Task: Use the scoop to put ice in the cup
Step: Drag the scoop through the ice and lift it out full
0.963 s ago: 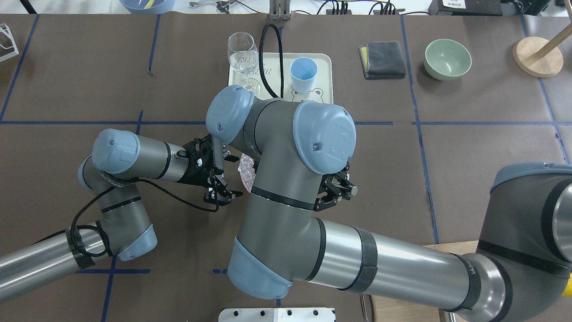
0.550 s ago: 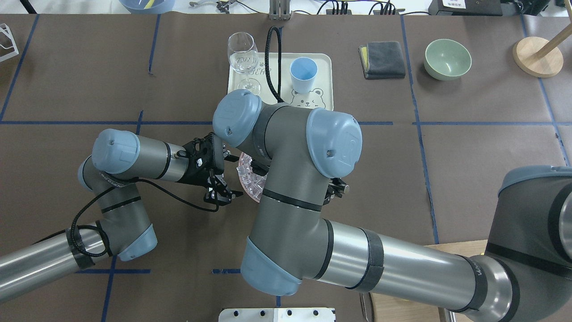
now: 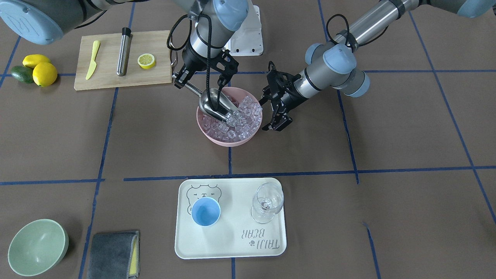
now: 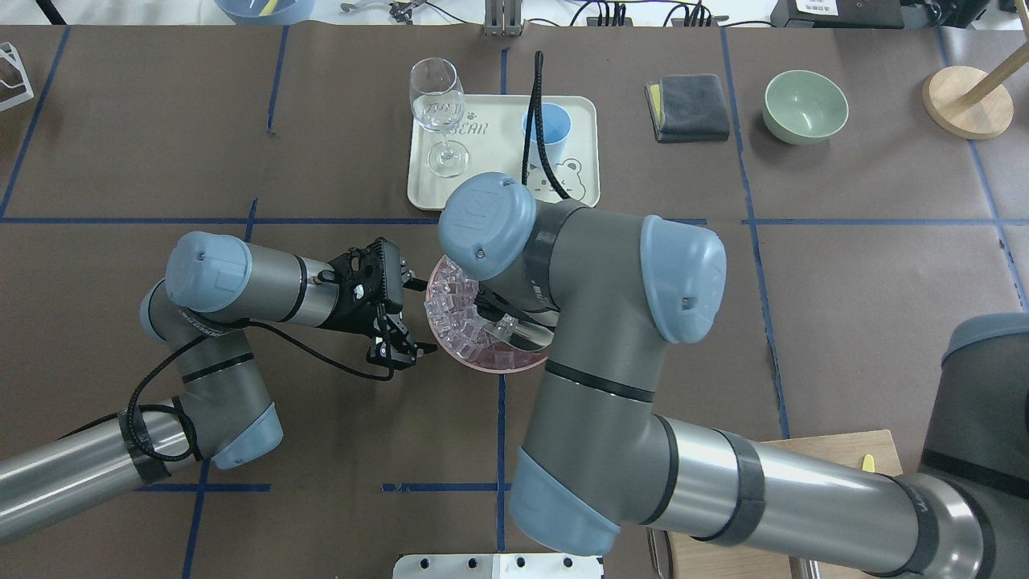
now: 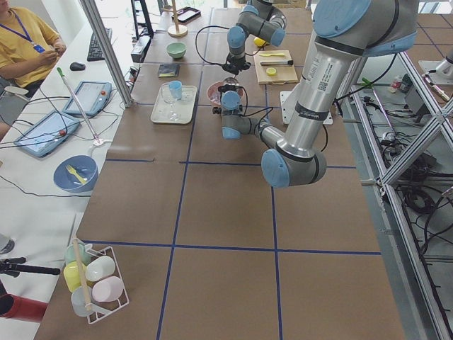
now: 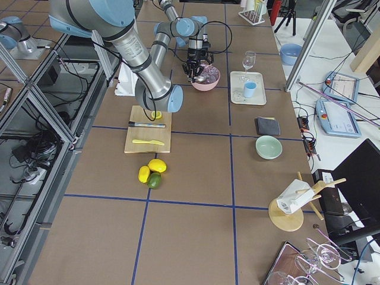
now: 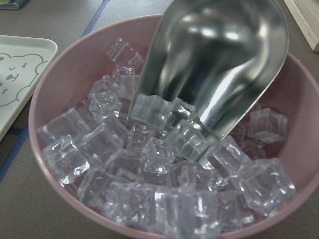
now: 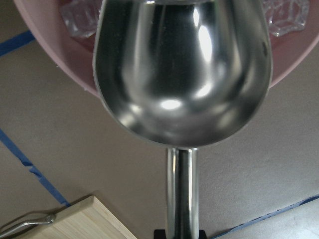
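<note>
Nearest my base, by the counter's [image 3: 387, 135] near edge on my right side, lies a wooden cutting board [image 3: 108, 81]. It carries a yellow knife [image 3: 92, 60], a steel cylinder with a black cap [image 3: 124, 50] and a lemon half [image 3: 146, 61]. Two lemons [image 3: 44, 73] and an avocado [image 3: 21, 73] sit just past the board's right end.

Next out, about mid-counter, stands a pink bowl [image 3: 228, 141] heaped with the ice [image 3: 244, 116]. My right jaws are clamped on the end of the thin handle of the scoop [image 3: 217, 104]. The scoop slants down from the bowl's near right rim, and its trough mouth is pushed in among the cubes; the left wrist view shows a cube right at its lip. My left jaws hang just beside the bowl's left rim, parted wide and holding nothing. They do not look to be touching the bowl.

Beyond the bowl, toward the far edge, lies a pale tray [image 3: 232, 244] with a bear drawing. The cup [image 3: 205, 211] stands upright on its right half, its blue inside showing. It is well apart from the scoop. A wine glass [image 3: 267, 201] stands at the tray's left side.

Farther right along the far edge lie a folded grey cloth [image 3: 112, 254] and, past it, a pale-green bowl [image 3: 37, 248].
</note>
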`<state>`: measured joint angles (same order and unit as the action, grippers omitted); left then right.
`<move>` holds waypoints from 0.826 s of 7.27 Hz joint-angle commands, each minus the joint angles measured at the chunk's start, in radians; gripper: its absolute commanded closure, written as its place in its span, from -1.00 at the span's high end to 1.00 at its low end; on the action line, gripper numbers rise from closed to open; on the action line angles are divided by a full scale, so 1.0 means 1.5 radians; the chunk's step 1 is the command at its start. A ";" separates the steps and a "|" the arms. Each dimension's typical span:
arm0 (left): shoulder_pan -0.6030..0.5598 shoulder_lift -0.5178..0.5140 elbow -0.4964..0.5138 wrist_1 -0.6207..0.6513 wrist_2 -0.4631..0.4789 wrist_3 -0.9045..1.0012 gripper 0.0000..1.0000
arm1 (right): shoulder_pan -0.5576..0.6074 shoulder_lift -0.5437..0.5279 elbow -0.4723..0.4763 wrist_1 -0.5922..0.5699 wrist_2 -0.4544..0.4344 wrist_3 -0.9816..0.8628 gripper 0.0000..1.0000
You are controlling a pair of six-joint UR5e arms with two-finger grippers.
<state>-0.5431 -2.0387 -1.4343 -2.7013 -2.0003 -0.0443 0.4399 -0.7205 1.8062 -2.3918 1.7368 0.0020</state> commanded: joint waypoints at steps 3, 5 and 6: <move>0.000 0.000 0.000 0.000 0.000 0.000 1.00 | -0.003 -0.075 0.050 0.125 0.001 0.047 -1.00; 0.000 0.000 0.001 0.000 0.000 0.000 1.00 | -0.004 -0.099 0.051 0.193 0.001 0.075 -1.00; 0.000 0.000 0.001 -0.001 0.000 0.000 1.00 | -0.003 -0.126 0.052 0.262 0.002 0.099 -1.00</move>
<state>-0.5430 -2.0387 -1.4331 -2.7017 -2.0004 -0.0445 0.4350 -0.8658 1.8820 -2.1125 1.7383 0.1101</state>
